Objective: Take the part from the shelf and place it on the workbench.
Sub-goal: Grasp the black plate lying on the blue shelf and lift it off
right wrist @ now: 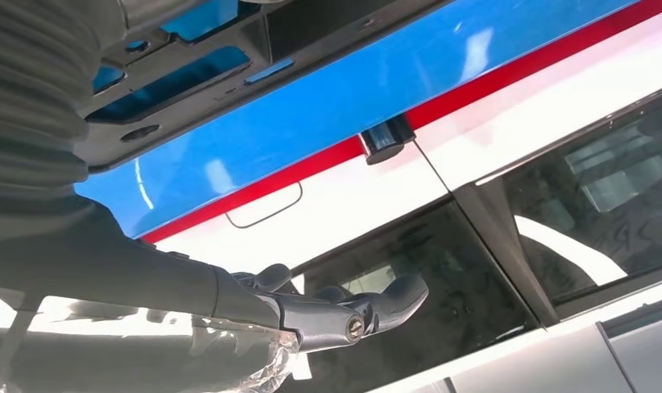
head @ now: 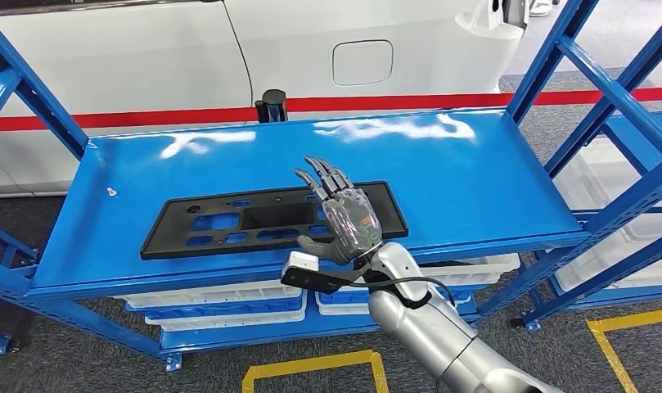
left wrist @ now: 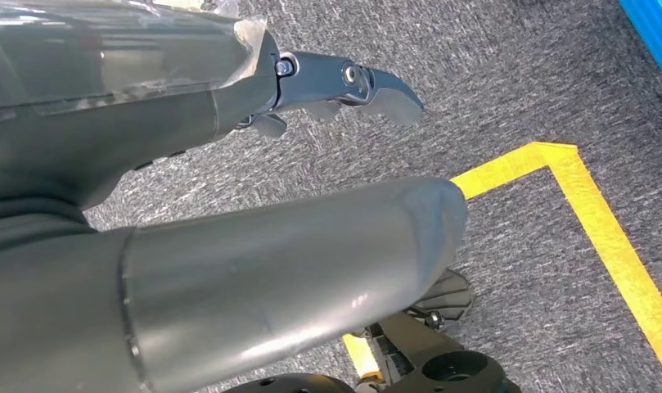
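The black part (head: 274, 219) lies flat near the front edge of the blue shelf (head: 475, 180), within reach, while the right hand (head: 346, 214), empty with fingers apart, hovers over its three-o'clock end, apparently lining up a grasp.

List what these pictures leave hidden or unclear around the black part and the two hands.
- Black part: in the head view the right hand covers its stretch right of the middle, so contact cannot be told.
- Same part in the right wrist view: cut off by the picture's edge and the grey ribbed cover.
- Left hand: in the left wrist view the thumb blocks most fingers, so their spread is unclear.
- White bins under the shelf: contents hidden by the shelf.
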Controlling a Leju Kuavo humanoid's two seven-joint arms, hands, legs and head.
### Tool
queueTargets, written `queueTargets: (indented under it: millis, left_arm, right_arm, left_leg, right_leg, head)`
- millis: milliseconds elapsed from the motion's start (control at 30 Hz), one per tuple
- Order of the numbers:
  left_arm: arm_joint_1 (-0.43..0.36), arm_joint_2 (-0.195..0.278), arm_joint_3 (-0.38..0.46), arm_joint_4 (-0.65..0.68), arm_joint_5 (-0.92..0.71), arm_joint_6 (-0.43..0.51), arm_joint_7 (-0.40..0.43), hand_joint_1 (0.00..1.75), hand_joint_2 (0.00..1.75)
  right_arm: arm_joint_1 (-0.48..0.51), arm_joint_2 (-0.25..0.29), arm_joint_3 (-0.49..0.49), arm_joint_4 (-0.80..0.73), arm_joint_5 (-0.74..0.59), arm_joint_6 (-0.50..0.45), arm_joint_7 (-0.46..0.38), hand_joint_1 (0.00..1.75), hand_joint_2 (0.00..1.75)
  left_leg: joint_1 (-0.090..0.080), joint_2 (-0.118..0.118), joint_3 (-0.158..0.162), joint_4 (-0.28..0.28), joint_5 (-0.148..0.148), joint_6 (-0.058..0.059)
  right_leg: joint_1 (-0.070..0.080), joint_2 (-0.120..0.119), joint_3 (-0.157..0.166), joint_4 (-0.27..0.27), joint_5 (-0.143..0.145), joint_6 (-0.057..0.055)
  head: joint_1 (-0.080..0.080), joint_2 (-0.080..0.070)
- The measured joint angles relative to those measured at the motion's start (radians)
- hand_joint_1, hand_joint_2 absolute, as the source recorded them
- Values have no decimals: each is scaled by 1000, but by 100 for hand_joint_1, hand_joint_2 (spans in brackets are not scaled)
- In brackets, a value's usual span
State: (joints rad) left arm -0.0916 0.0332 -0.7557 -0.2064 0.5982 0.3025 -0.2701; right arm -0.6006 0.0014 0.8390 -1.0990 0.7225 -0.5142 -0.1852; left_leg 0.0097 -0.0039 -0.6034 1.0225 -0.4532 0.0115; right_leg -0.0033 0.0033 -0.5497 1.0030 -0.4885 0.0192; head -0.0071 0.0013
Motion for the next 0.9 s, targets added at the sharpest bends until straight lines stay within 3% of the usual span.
queueTargets:
  millis: [367,900]
  left_arm:
    - [-8,0,0,0,-3,10,0,0,0]
    - [-9,5,0,-2,-1,-14,-1,0,0]
  right_arm:
    - [4,1,0,24,93,2,29,0,175]
    - [3,32,19,96,107,38,40,0,175]
  left_leg:
    - [0,0,0,0,0,0]
    - [0,0,0,0,0,0]
  right_leg:
    - [0,0,0,0,0,0]
    - [0,0,0,0,0,0]
  head:
    - [0,0]
    - [0,0]
